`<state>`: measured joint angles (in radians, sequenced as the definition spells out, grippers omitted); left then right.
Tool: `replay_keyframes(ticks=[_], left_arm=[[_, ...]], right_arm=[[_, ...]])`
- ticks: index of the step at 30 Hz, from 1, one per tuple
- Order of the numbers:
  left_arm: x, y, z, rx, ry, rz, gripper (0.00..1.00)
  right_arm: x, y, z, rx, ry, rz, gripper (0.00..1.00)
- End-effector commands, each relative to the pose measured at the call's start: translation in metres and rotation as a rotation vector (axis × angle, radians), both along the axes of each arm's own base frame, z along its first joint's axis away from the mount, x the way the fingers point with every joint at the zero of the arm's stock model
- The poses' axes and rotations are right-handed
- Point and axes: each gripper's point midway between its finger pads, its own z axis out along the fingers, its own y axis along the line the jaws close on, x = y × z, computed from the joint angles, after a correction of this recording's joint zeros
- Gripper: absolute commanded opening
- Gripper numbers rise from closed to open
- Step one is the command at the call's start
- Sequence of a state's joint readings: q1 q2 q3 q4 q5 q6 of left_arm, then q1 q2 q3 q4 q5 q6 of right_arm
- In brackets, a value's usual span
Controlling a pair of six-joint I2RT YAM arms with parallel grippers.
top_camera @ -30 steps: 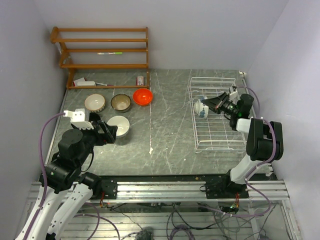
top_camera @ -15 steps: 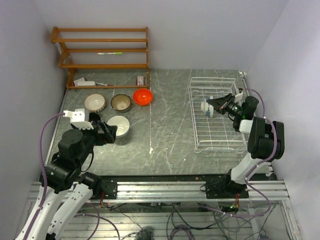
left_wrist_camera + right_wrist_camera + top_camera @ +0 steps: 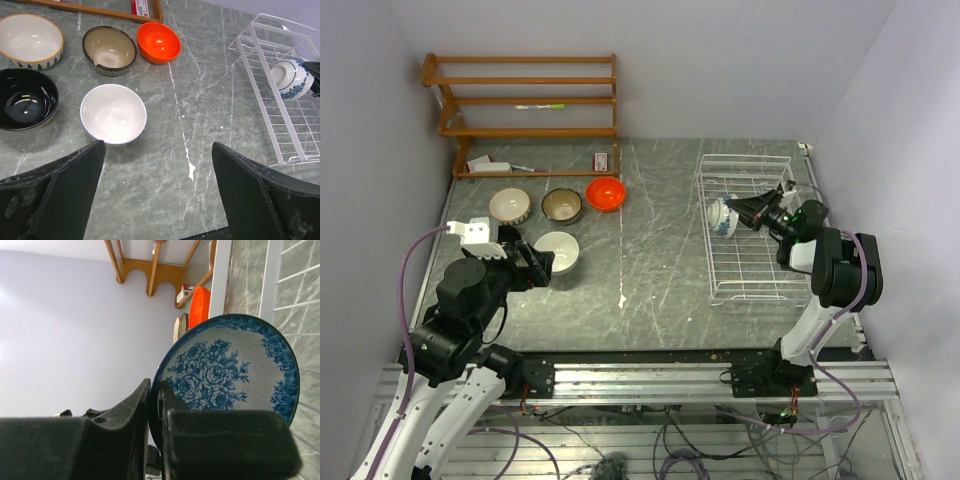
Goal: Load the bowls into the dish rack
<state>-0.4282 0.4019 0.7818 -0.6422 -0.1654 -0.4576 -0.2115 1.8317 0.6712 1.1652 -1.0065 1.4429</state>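
My right gripper [image 3: 745, 208] is shut on the rim of the blue-and-white patterned bowl [image 3: 721, 217], holding it on edge over the left part of the white wire dish rack [image 3: 750, 272]. In the right wrist view the rim of that bowl [image 3: 235, 365] sits pinched between the fingers of the right gripper [image 3: 155, 386]. On the table at the left lie the plain white bowl [image 3: 113, 113], the cream bowl [image 3: 30, 40], the tan bowl [image 3: 109, 49] and the orange bowl [image 3: 158, 42]. My left gripper [image 3: 157, 185] hangs open high up, just left of the white bowl, holding nothing.
A black bowl [image 3: 26, 98] lies left of the white one. A brown wooden shelf unit [image 3: 525, 100] stands at the back left, with small items under it. Walls close in on the left, back and right, the right one just past the rack.
The right gripper carried the patterned bowl a little to the right, then back left over the rack. The left arm and the bowls on the table have not moved.
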Motion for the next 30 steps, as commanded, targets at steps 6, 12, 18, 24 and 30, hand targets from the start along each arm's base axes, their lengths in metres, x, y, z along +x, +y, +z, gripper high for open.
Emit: replay_keyframes(ticks=[6,12,18,24,30], left_arm=[[0.001,0.003,0.004,-0.007,-0.011,0.020,0.99],[0.000,0.002,0.004,-0.007,-0.013,0.017,0.99],[0.000,0.002,0.005,-0.009,-0.015,0.018,0.99],[0.000,0.002,0.006,-0.009,-0.016,0.017,0.99],[-0.001,0.003,0.006,-0.011,-0.019,0.020,0.99]], right_arm=[[0.015,0.000,-0.027,-0.009,0.125,-0.031,0.05],[0.004,-0.013,-0.062,0.027,0.233,-0.079,0.14],[-0.004,-0.030,-0.071,0.043,0.257,-0.128,0.21],[-0.007,-0.046,-0.062,0.001,0.239,-0.172,0.30],[-0.004,-0.055,-0.066,-0.130,0.267,-0.190,0.35]])
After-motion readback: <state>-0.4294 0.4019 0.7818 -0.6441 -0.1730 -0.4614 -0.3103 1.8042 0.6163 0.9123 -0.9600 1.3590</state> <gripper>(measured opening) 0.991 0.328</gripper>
